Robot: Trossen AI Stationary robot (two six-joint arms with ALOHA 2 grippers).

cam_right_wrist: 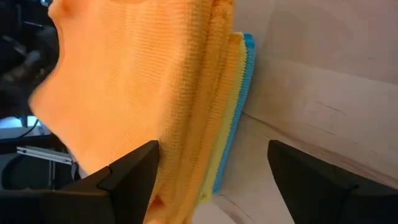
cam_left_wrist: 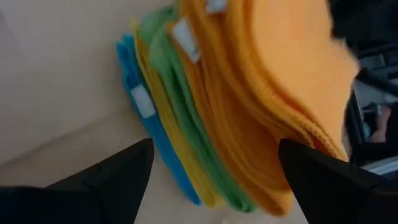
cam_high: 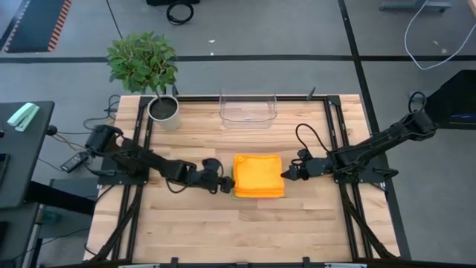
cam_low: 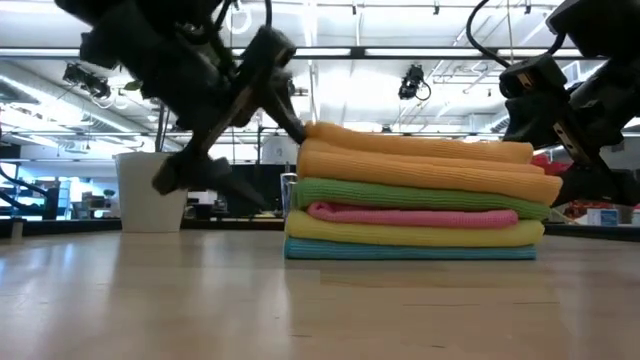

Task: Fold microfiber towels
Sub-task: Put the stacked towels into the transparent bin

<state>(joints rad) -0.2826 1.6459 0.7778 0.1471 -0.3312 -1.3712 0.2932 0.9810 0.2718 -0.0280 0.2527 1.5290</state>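
I had the left tool (cam_high: 226,184) spread wide at one side of the folded towel stack (cam_high: 259,176), the right tool (cam_high: 288,173) wide opposite, neither gripping.

Lower towels (cam_low: 410,232) hidden under orange towel (cam_high: 258,175) from above

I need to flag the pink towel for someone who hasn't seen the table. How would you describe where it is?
Find the folded towel stack at the middle of the wooden table, between the two arms. The pink towel is the thin middle layer, directly under the green towel and over the yellow towel.
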